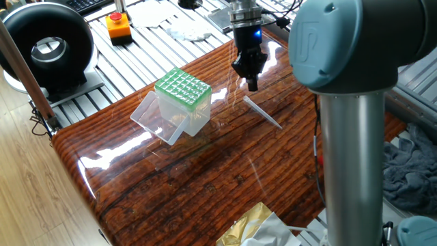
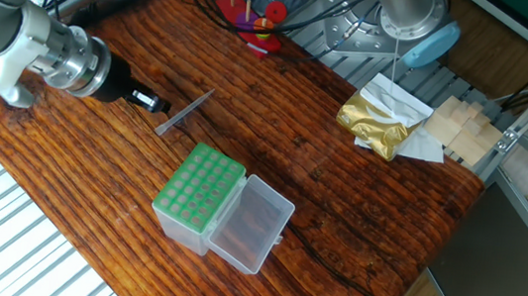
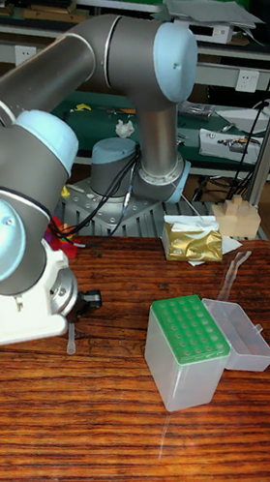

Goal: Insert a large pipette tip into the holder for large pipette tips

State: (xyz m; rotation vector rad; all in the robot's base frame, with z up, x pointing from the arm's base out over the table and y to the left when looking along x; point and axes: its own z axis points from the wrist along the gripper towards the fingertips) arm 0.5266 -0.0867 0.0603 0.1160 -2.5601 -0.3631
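Black and narrow, my pincer hung just above the glossy wooden table, its fingers drawn close with nothing between them, though I could not tell whether they were fully clenched. In one fixed view, the large pipette tip lay flat on the wood just at the pincer's 5 o'clock, apart from it. The holder for large pipette tips, a clear box with a light-green grid, stood at the pincer's 8 o'clock, its clear lid hinged open beside it. In the other fixed view, crumpled gold foil sat well apart near the table's 2 o'clock edge.
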